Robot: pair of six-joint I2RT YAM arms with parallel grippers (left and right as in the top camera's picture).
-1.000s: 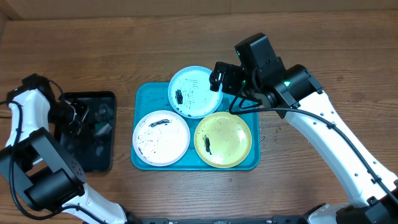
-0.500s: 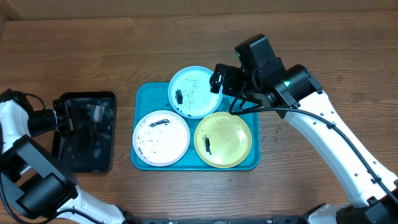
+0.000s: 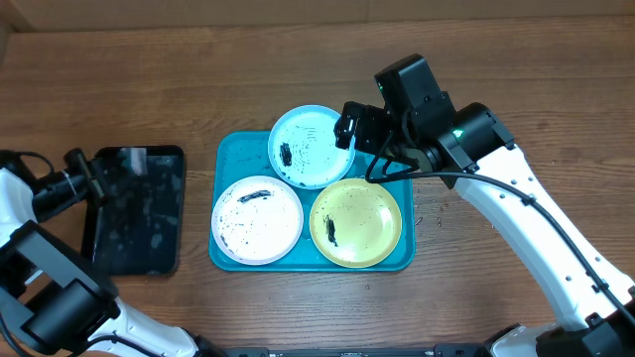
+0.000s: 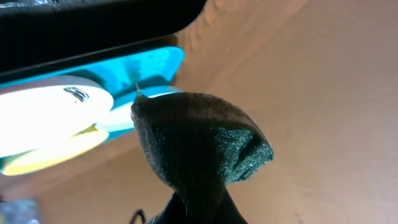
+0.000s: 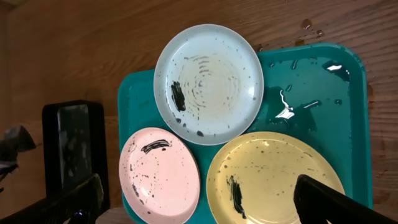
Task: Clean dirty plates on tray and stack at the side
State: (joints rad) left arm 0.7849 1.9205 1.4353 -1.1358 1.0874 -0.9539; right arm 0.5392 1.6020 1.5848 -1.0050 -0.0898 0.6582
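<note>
The wooden table (image 3: 298, 59) fills the overhead view. The turquoise tray (image 3: 236, 157) lies at its middle, with raised rim and rounded corners. Its floor is wet, with drops shining in the corner by the blue plate. A smaller black tray (image 3: 134, 213) sits apart to its left. Its surface is glossy and mottled, and I cannot tell what is in it.

All three plates lie flat in the turquoise tray, close together.
- The white plate (image 3: 256, 219) is front left, with a black stroke near its top and specks along its rim. It looks pinkish in my right wrist view.
- The yellow plate (image 3: 355, 223) is front right, with a short smear low on its left and scattered specks.
- The blue plate (image 3: 310, 147) is at the back, with a dark smear on its left and specks across it.

My left gripper (image 3: 87, 178) is at the black tray's left edge, clamped tight on a dark green sponge (image 4: 199, 140). The sponge blocks the lower middle of that wrist view. The fingers are almost out of frame, and the plates show only as bright slivers.

My right gripper (image 5: 198, 186) hangs above the tray near the blue plate, jaws spread wide and holding nothing. In the overhead view that arm covers the tray's back right corner.
</note>
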